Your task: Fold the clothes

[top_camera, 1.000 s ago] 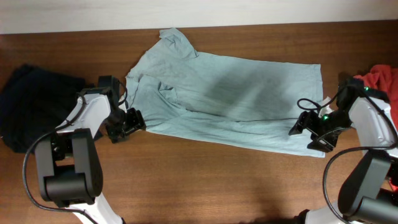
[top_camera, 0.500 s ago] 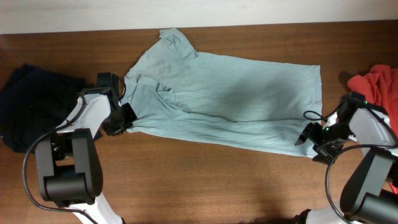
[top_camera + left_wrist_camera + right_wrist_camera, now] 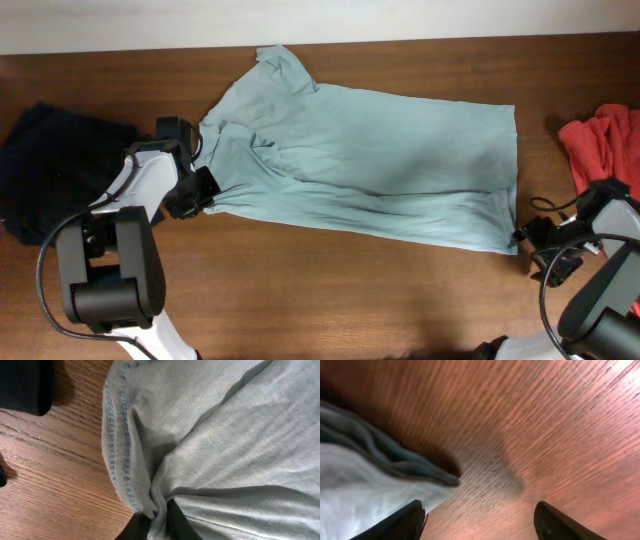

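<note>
Right hand (image 3: 479, 507) now off T-shirt (image 3: 380, 165) corner

A robotics lab: two arms (image 3: 105, 262) at a wooden table (image 3: 330, 290)

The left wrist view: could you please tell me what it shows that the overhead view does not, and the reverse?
Only the left wrist view shows the stitched hem of the pale shirt, bunched where the left tool pinches it. Only the overhead view shows the shirt's full outline, the red garment and the open right tool near the shirt's corner. Both show the shirt, the left tool's grip and the wooden table.
</note>
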